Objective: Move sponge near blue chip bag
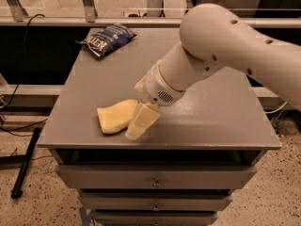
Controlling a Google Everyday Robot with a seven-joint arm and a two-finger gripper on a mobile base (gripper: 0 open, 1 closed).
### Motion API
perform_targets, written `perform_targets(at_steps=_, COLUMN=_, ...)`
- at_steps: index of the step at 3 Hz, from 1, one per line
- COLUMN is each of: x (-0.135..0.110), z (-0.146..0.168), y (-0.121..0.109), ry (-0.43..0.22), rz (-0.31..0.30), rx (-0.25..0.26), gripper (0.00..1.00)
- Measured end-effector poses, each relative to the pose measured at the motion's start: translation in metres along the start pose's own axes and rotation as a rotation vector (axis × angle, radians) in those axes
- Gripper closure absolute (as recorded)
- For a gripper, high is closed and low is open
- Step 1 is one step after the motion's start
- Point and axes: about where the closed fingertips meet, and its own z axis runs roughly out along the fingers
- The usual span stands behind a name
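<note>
Sponge (115, 117): matt soft foam. Blue chip bag (107, 39): crinkled glossy film. Table (202, 121): smooth matt grey. Gripper (140, 120), at sponge's right edge: matt, pale. Arm (225, 36): smooth white plastic.

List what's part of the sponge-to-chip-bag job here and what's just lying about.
Job:
- sponge, front left of the tabletop
- blue chip bag, back left corner
- gripper, low at the sponge's right edge

Lying about:
- drawer cabinet that everything sits on
- black pole on the floor, left
</note>
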Motion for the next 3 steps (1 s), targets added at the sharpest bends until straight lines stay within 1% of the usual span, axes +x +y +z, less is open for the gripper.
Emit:
perform_targets(at_steps=2, x=-0.0034, z=0.023, y=0.0014, ry=-0.024, rz=0.022, rx=-0.027, gripper=0.65)
perform_targets(at_steps=3, x=-0.0058, z=0.017, y=-0.0021, ry=-0.038, rz=0.029, rx=-0.016, gripper=0.87)
